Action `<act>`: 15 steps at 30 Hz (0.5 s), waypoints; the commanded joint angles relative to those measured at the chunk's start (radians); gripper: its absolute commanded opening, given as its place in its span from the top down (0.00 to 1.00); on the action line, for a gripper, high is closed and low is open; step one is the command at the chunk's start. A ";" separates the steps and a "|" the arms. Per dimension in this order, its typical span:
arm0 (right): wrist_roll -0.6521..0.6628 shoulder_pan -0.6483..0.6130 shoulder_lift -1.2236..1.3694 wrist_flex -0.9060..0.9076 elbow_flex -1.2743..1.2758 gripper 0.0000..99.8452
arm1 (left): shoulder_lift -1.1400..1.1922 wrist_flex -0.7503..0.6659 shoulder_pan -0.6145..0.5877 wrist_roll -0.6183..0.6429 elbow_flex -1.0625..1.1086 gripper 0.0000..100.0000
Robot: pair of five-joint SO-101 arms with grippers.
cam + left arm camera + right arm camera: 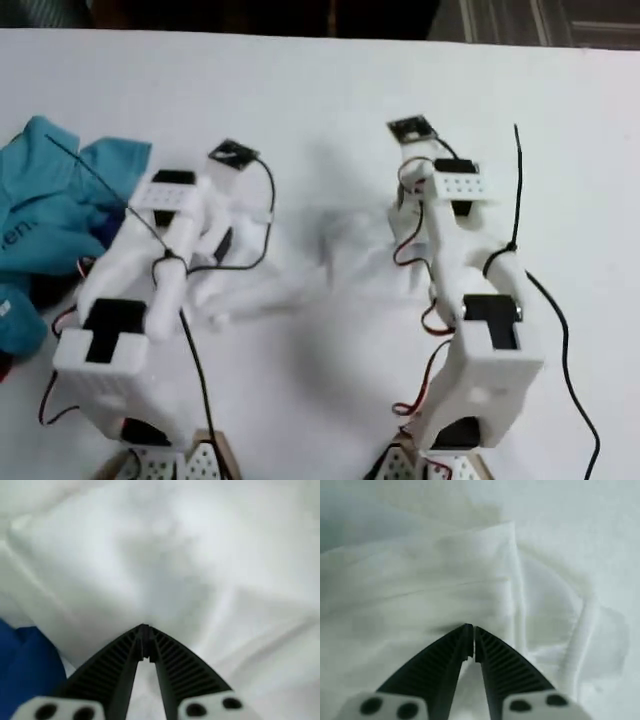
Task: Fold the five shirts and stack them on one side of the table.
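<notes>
A white shirt lies crumpled on the white table between my two arms, hard to tell from the tabletop. In the left wrist view my left gripper is shut, its black tips pinching the white shirt, whose folds run out from the tips. My right gripper is likewise shut on the white shirt, close to a folded edge and a hem. From above, the left gripper sits at the shirt's left part, and the right arm's wrist hangs over its right part.
A heap of teal and blue shirts lies at the table's left edge beside the left arm; some blue cloth sits close to the left gripper. The bare white table stretches toward the far edge. Cables hang along both arms.
</notes>
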 commanded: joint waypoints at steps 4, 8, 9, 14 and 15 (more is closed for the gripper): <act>0.008 0.010 -0.002 0.079 -0.172 0.98 | 0.038 -0.018 -0.002 0.008 -0.028 0.97; 0.009 0.018 -0.050 0.206 -0.247 0.98 | 0.064 -0.046 -0.002 0.009 -0.027 0.97; 0.011 0.024 -0.065 0.225 -0.255 0.98 | 0.072 -0.054 -0.002 0.011 -0.027 0.97; 0.103 0.047 -0.090 0.309 -0.241 0.90 | 0.084 -0.052 -0.002 0.009 -0.033 0.97; 0.126 0.047 -0.090 0.314 -0.224 0.88 | 0.084 -0.052 -0.002 0.009 -0.035 0.97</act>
